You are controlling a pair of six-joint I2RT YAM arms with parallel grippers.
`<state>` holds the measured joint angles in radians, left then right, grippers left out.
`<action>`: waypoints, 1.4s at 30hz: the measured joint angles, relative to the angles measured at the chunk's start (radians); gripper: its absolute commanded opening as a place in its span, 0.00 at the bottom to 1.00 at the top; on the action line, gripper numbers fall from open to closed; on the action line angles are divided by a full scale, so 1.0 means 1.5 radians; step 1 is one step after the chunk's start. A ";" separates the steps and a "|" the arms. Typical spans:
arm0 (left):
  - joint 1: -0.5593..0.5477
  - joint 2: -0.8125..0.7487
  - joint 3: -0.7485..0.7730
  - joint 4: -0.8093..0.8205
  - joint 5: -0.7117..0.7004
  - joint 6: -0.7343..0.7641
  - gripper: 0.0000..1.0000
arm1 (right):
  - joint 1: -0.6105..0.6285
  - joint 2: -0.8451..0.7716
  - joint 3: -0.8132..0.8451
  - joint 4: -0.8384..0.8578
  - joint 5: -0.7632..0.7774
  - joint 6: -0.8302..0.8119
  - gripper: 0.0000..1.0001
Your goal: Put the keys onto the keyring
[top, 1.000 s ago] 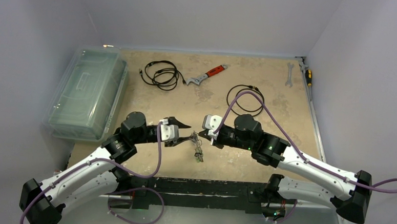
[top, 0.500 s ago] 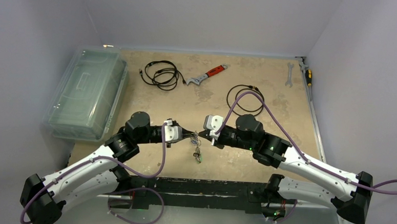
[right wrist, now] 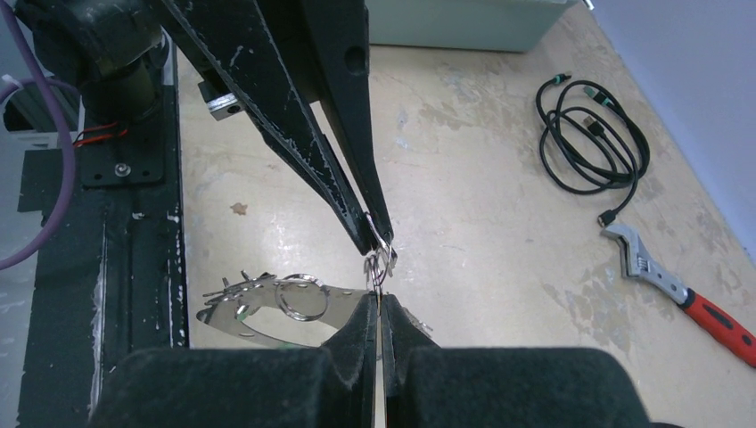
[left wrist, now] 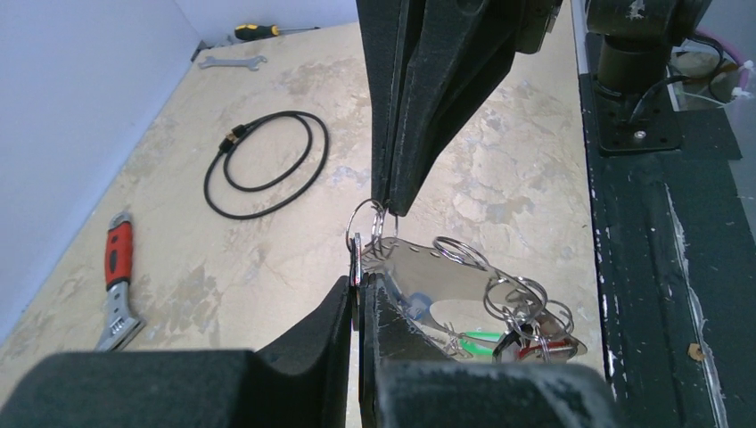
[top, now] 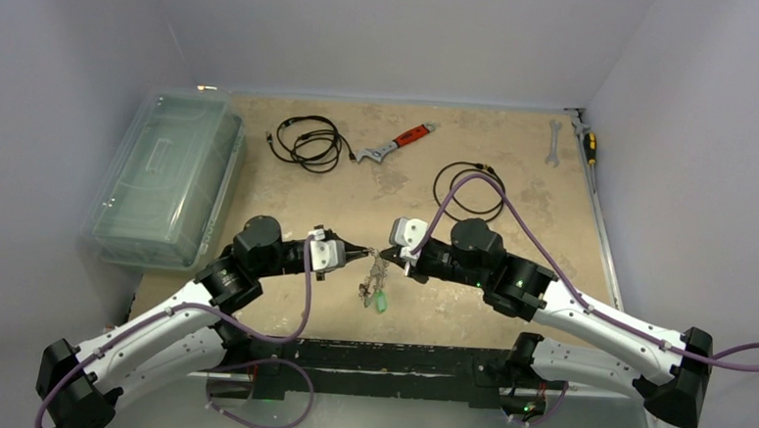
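Bright, even overhead light, faint soft shadows. Wrist views: left gripper [left wrist: 360, 281] blurred up close, glare on keys [left wrist: 428, 281] just past its tips, table [left wrist: 223, 250] beyond sharp, slight edge stretch.

Pale lilac-grey walls [top: 414, 39] enclose a mottled tan tabletop [top: 554, 174] on three sides; a black strip [top: 388, 357] edges its near side. The light is soft and even.

My top camera looks down from 6 o'clock. Wrist cameras face each other close up, sharing the keys [top: 377, 294].
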<state>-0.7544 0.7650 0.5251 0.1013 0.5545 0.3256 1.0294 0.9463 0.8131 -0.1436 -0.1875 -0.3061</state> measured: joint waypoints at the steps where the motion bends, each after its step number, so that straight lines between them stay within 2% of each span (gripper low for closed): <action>1: -0.001 -0.006 0.000 -0.001 -0.005 0.000 0.00 | 0.000 0.000 0.000 0.000 0.005 0.001 0.00; 15: -0.001 -0.024 0.000 -0.019 -0.035 0.006 0.00 | 0.002 0.000 0.000 0.008 0.027 0.012 0.00; 16: -0.001 -0.024 0.000 -0.020 -0.036 0.006 0.02 | 0.002 0.000 0.000 0.009 0.027 0.013 0.00; 19: -0.001 -0.018 0.000 -0.024 -0.037 0.009 0.31 | 0.002 0.000 0.000 0.009 0.029 0.015 0.00; 21: -0.001 -0.013 0.000 -0.029 -0.040 0.013 0.57 | 0.002 0.000 0.000 0.009 0.032 0.016 0.00; 22: -0.001 -0.011 0.000 -0.033 -0.041 0.016 0.63 | 0.002 0.000 0.000 0.009 0.032 0.017 0.00; 23: -0.001 -0.010 0.000 -0.037 -0.042 0.018 0.65 | 0.002 0.000 0.000 0.008 0.032 0.017 0.00; 27: -0.001 -0.014 0.000 -0.046 -0.043 0.020 0.64 | 0.002 0.000 0.000 0.005 0.043 0.017 0.00; 34: -0.001 -0.029 0.001 -0.047 -0.039 0.022 0.50 | 0.002 0.002 0.000 -0.006 0.059 0.016 0.00; 42: -0.001 -0.028 0.005 -0.008 0.008 0.012 0.49 | 0.002 0.007 0.000 -0.015 0.050 0.012 0.00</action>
<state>-0.7551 0.7235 0.5327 0.0887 0.5659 0.3443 1.0325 0.9562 0.8135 -0.1658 -0.1120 -0.2886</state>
